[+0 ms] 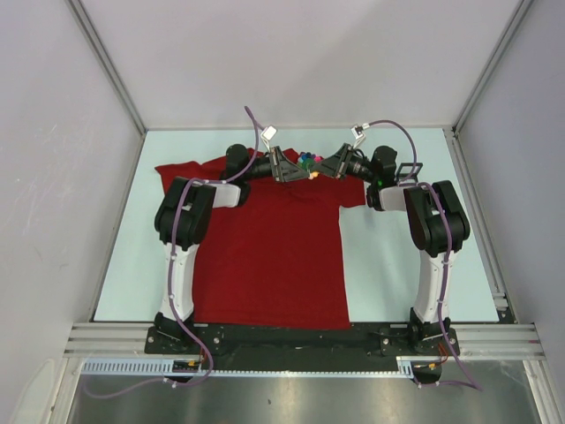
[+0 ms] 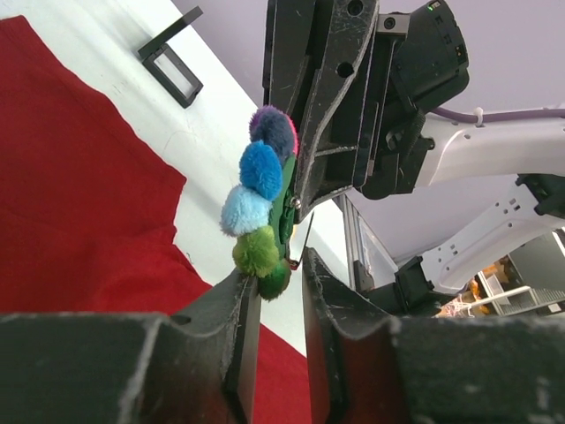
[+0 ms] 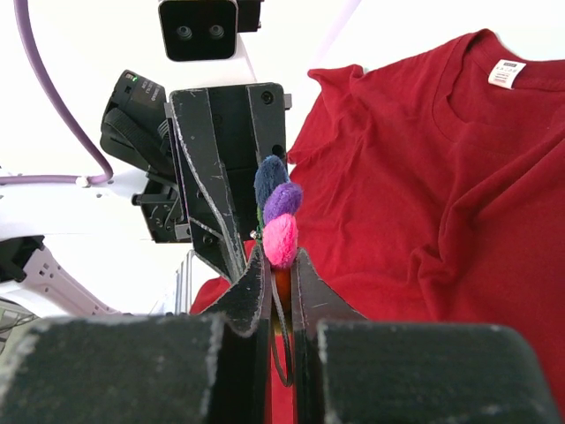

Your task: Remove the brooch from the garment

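Note:
The brooch [image 1: 307,162], a cluster of coloured pompom beads, is held in the air above the neck of the dark-red garment [image 1: 265,256]. My right gripper [image 3: 278,261] is shut on its lower end, with pink, purple and blue beads [image 3: 281,221] sticking out past the tips. My left gripper [image 2: 278,278] is open, and the green end of the brooch [image 2: 260,203] sits just at its fingertips. The two grippers face each other tip to tip [image 1: 296,170]. The garment lies flat on the table [image 2: 71,194], and its white neck label shows in the right wrist view [image 3: 507,72].
A small black bracket [image 2: 172,57] stands on the pale table [image 1: 397,265] to the right of the shirt, near the right arm. Grey enclosure walls with metal posts close in the back and both sides.

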Robot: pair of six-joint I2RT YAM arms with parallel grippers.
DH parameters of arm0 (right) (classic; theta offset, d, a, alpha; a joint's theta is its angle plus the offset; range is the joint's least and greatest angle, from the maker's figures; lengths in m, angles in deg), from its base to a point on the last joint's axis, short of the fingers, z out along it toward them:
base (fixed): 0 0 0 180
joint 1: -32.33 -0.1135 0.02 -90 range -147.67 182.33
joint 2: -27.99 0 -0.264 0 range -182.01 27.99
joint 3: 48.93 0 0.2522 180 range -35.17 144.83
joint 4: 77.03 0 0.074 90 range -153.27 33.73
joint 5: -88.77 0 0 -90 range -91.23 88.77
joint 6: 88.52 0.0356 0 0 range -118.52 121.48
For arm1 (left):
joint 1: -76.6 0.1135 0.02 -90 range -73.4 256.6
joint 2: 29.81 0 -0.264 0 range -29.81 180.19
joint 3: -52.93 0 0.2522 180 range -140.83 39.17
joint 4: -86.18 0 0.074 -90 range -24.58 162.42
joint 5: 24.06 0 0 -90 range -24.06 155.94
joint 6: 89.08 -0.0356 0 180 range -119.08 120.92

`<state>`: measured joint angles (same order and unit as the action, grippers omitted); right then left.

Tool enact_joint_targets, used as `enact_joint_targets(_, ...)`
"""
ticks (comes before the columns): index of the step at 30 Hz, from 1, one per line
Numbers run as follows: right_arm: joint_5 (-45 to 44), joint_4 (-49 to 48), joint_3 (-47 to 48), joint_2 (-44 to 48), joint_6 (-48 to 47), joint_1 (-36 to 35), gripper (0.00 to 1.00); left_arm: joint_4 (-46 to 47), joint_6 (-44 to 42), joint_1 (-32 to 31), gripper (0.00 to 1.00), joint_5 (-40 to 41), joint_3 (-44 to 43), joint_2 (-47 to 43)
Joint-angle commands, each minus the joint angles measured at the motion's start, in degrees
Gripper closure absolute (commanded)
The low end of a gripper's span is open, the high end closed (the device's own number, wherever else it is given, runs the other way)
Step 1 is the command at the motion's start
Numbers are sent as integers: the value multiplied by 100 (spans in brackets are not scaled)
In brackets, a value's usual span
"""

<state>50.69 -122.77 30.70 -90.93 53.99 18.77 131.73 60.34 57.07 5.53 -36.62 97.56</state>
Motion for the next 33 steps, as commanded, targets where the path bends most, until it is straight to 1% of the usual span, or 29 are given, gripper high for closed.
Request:
enact_joint_targets(1,257,35,216,114,-180,-155,100,388,26,-33,74,-86,-296,-2)
enact_joint_targets(10,380,150,304,88,-285,-199,100,345,61,-33,79,-253,-375,25)
enact_joint_targets(12,398,167,322,79,-277,-208,100,379,87,-25,82,-270,-393,51)
enact_joint_targets(13,406,167,322,79,-285,-208,100,380,105,-25,86,-279,-401,68)
enact_joint_targets(14,415,176,330,79,-311,-217,100,362,105,-33,87,-297,-419,77)
enact_joint_targets(19,450,334,392,79,-434,-252,100,283,70,-25,87,-358,-454,86)
enact_joint_targets(24,468,580,471,52,-593,-296,100,-129,-193,-33,88,-428,-498,16)
enact_joint_targets(30,442,1037,594,35,-961,-393,100,-1016,-843,-25,88,-481,-612,-133)
enact_joint_targets(31,442,1151,620,44,-1006,-393,100,-1322,-1053,-25,88,-473,-665,-168)
enact_joint_targets(33,459,1195,638,52,-1050,-419,100,-1527,-1195,-25,89,-490,-718,-186)
